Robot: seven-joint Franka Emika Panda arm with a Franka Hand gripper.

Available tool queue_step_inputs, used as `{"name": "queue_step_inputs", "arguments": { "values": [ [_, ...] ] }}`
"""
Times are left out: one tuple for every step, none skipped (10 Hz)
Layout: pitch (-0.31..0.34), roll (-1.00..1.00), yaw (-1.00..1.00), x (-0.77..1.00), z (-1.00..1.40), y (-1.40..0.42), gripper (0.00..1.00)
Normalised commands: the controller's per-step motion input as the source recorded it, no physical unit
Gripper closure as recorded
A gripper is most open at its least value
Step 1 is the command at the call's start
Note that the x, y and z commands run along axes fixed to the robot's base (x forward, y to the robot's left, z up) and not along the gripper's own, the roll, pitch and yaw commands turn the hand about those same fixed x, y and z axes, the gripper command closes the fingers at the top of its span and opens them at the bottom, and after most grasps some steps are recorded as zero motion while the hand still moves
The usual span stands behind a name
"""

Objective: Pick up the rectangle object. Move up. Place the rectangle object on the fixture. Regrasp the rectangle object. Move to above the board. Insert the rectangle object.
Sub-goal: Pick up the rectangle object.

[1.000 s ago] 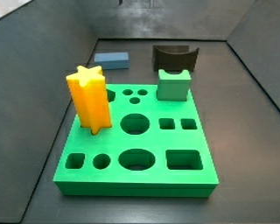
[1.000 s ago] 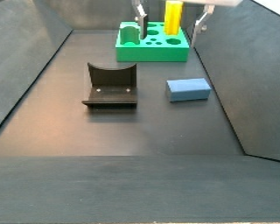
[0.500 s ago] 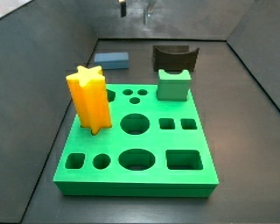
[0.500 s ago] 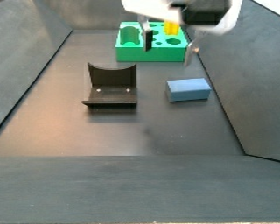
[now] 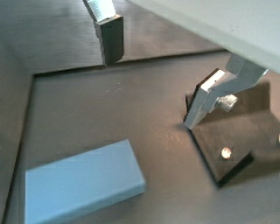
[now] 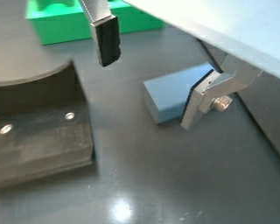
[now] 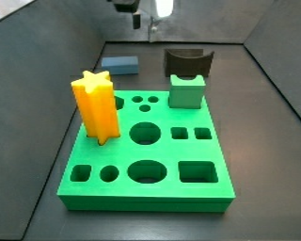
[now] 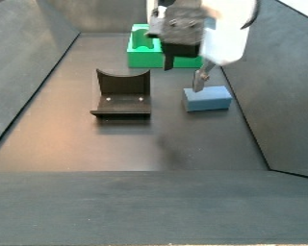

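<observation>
The board (image 8: 146, 56) is largely hidden behind the arm in a side view. The fixture (image 8: 120, 94) stands at left on the floor; the rectangle object (image 8: 208, 98) lies flat to its right — touching nothing. The gripper (image 8: 199, 75) hangs well above the floor, between the block and the fixture, fingers (image 6: 106, 42) spread apart and empty. Half a second ago it was higher; it has since descended.

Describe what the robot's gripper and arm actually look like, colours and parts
The gripper has two flat silver metal fingers tipped with dark pads; one finger carries a small round screw or knob. In a side view its body is white with a dark block in front. A pale white housing edge crosses both wrist views. No cables or markings are visible.
</observation>
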Motion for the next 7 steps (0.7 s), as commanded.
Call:
{"name": "queue_step_inputs", "arguments": {
  "values": [
    [-0.027, 0.00, -0.88, 0.00, -0.39, -0.22, 0.00],
    [0.000, 0.00, -0.65, -0.10, -0.08, -0.06, 0.00],
    [0.000, 0.00, -0.02, 0.00, -0.07, 0.00, 0.00],
    [0.000, 0.12, -0.08, -0.24, -0.47, -0.12, 0.00],
    [-0.007, 0.10, -0.07, -0.23, -0.55, -0.23, 0.00],
    [-0.013, 0.03, -0.10, -0.12, -0.26, -0.20, 0.00],
    [-0.001, 0.03, -0.16, -0.11, -0.17, -0.23, 0.00]
  ]
}}
